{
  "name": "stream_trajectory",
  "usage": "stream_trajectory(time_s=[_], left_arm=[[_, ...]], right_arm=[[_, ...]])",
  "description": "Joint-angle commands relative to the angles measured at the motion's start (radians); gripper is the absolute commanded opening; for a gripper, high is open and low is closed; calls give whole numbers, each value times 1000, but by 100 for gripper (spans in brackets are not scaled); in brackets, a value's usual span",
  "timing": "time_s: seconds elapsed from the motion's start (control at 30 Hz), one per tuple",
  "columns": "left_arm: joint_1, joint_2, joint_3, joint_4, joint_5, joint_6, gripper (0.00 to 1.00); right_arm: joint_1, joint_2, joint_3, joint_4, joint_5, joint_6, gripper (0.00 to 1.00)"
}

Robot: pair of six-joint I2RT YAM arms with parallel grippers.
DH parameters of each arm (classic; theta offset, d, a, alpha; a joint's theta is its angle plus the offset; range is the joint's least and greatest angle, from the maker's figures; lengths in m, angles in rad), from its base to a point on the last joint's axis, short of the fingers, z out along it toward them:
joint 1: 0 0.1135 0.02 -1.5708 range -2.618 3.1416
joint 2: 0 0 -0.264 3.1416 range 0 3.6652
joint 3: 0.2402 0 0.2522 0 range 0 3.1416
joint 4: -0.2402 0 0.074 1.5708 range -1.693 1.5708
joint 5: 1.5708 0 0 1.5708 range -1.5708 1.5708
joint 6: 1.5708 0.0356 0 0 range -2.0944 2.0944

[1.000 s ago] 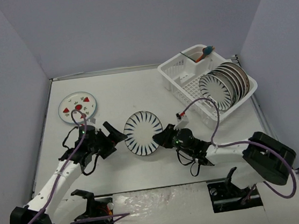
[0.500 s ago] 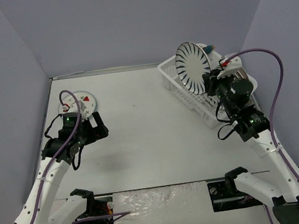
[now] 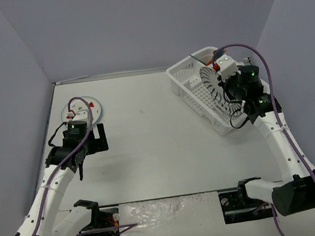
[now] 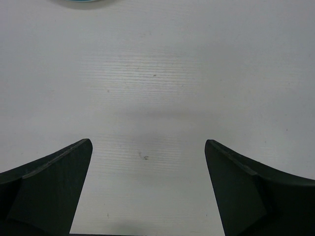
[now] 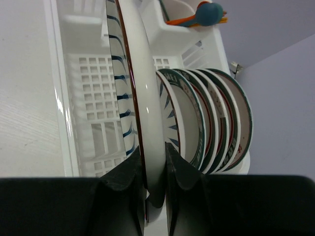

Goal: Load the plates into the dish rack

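Now the dish rack (image 3: 191,88) is receiving the black-striped plate (image 5: 147,98), held on edge beside the standing plates (image 5: 211,118) by the clenched right gripper (image 5: 156,167); next it must seat in a slot before release. The left gripper (image 4: 147,147), spread wide and empty, hovers near the strawberry plate (image 3: 91,107). Half a second earlier the striped plate hung above the rack.
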State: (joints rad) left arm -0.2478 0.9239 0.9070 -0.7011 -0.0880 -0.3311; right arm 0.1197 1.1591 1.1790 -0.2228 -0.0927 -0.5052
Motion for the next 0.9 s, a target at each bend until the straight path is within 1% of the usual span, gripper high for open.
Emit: stream_trajectory(time_s=[0.0,0.33,0.5,0.87], left_arm=[[11,20,11,52,-42,23,97],[23,44,9,54,-66,20,97],[26,47,9,55,-73,18,97],[33,62,9,55,-67,20,97]], right_arm=[[-17,9,50,149,-24,-90,0],[-38,103,27,155,49,-130,0],[-50,131,18,172,51,-133,0],[-74,143,-18,210,75,-110,0]])
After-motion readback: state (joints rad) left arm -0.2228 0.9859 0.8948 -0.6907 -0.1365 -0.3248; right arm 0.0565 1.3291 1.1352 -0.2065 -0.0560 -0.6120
